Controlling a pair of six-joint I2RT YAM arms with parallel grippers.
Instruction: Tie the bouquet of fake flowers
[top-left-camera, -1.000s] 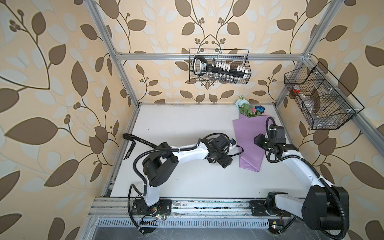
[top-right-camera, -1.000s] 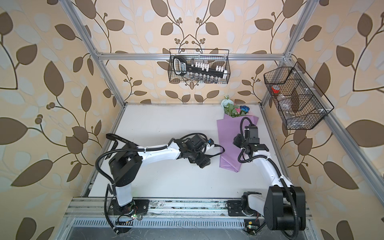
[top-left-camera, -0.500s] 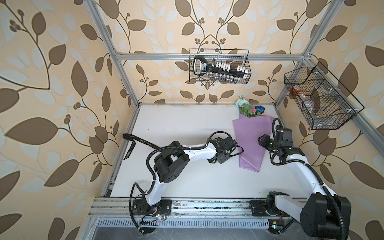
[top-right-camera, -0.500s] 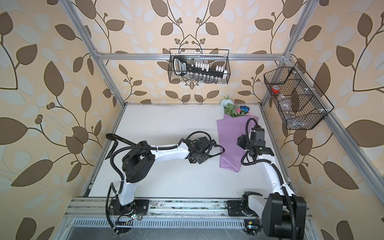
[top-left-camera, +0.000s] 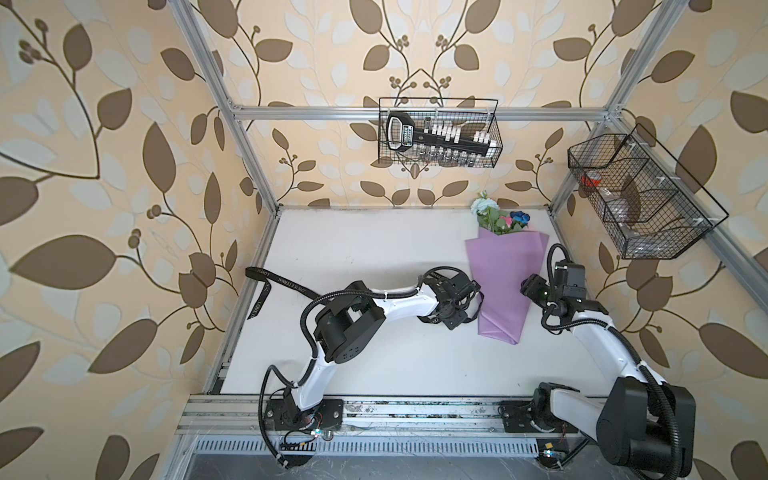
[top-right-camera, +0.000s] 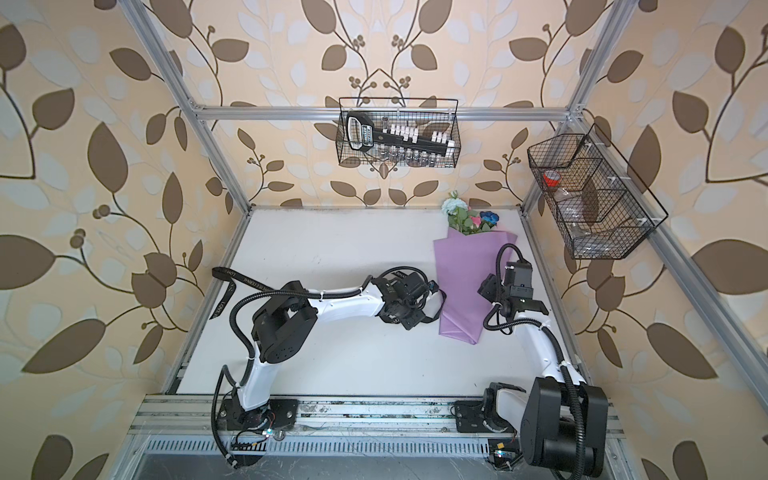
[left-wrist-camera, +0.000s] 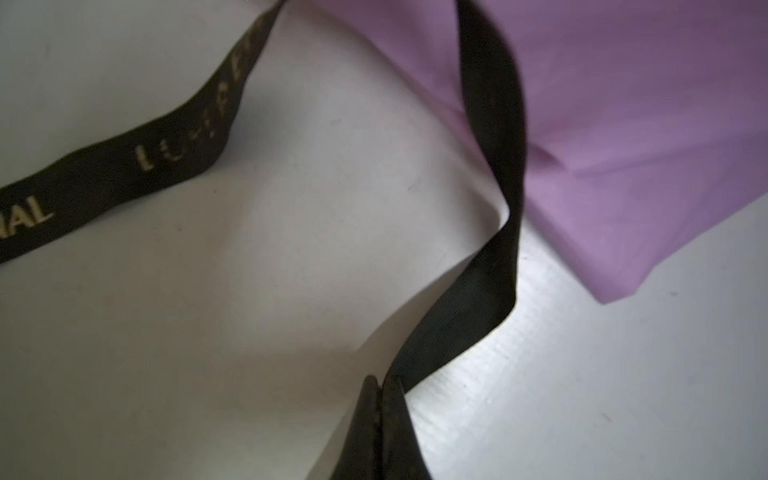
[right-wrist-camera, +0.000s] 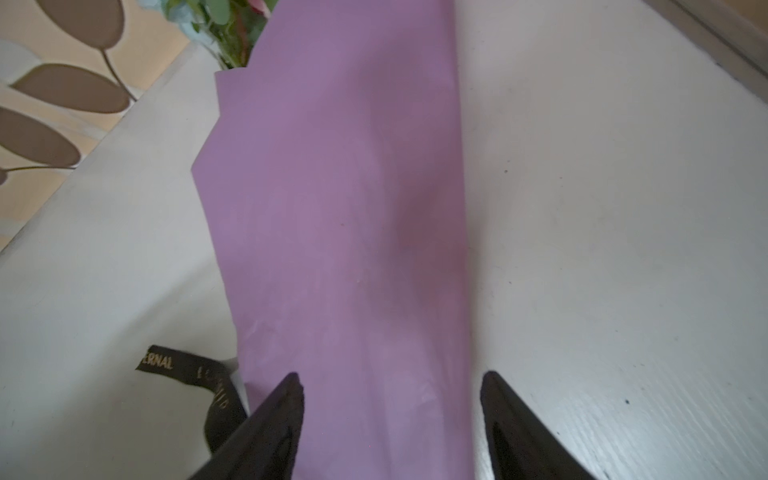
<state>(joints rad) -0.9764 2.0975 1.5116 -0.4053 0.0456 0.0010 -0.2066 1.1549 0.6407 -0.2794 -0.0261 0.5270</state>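
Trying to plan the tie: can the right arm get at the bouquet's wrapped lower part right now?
Probably yes. The right gripper hangs open right over the bouquet of fake flowers, nothing between them; the ribbon, pinched by the left gripper, lies at the bouquet's left edge.

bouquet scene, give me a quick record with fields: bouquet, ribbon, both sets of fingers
bouquet: lying on the white table, blooms toward the back wall, lilac wrap, not tied
ribbon: black with lettering, trailing over the table to the wrap
left fingers: shut on the ribbon beside the wrap
right fingers: open, over the wrap
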